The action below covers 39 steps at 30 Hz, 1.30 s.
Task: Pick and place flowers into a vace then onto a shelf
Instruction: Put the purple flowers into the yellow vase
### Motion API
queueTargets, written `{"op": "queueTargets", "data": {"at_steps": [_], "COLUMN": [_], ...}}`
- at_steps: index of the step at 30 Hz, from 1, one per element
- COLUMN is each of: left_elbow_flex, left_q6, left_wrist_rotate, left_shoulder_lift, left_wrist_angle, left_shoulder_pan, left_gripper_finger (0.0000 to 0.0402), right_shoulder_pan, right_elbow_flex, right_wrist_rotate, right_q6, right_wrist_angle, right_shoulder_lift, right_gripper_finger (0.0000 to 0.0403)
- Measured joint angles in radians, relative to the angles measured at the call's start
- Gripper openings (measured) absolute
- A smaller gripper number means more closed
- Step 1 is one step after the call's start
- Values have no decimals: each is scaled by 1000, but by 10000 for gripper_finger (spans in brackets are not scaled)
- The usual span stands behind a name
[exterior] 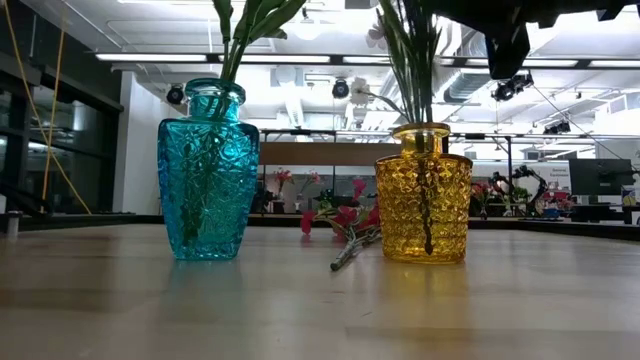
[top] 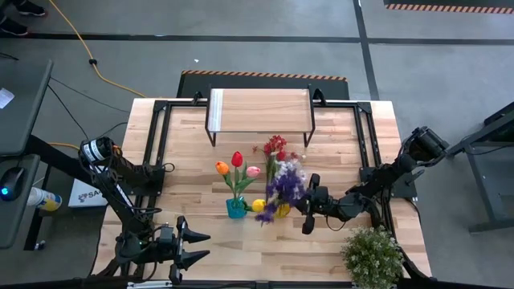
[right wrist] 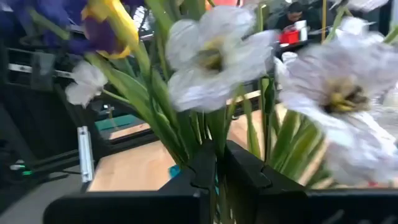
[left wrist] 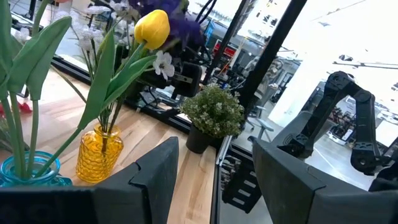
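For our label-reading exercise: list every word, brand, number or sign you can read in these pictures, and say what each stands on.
"SA": the only readable letters, cut off, on a white box on the floor left of the table.
Small label on the left arm: too small to read.
Teal vase, yellow vase, shelf: no text.

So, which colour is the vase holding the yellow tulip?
Amber yellow glass vase, with a diamond-textured surface; clearest in the low view.
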State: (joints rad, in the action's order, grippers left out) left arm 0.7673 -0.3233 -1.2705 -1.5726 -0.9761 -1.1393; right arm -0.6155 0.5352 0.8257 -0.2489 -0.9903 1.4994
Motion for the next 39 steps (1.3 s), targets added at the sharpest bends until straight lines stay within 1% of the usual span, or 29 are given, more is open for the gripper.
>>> {"op": "queueTargets", "data": {"at_steps": [7, 15, 22, 26, 31, 39], "left_elbow_flex": [0, 0, 0, 0, 0, 0], "left_q6": [0, 0, 0, 0, 0, 0], "left_wrist_rotate": [0, 0, 0, 0, 0, 0], "left_shoulder_lift": [0, 0, 0, 0, 0, 0], "left_wrist_angle": [2, 2, 2, 2, 0, -1], "left_shoulder_pan": [0, 0, 0, 0, 0, 0], "left_gripper_finger": [239, 239, 239, 239, 239, 239], "right_shoulder_pan": [0, 0, 0, -8, -32, -63], "right_elbow_flex": [0, 0, 0, 0, 0, 0], "right_wrist_rotate": [-18, -19, -78, -134, -138, -137], "right_q6": [-39, -43, -67, -66, -66, -65], "right_wrist_angle": [17, 47, 47, 48, 48, 50], "right_shoulder_lift": [0, 0, 0, 0, 0, -6], "right_gripper_finger": [47, 73, 93, 103, 104, 87]}}
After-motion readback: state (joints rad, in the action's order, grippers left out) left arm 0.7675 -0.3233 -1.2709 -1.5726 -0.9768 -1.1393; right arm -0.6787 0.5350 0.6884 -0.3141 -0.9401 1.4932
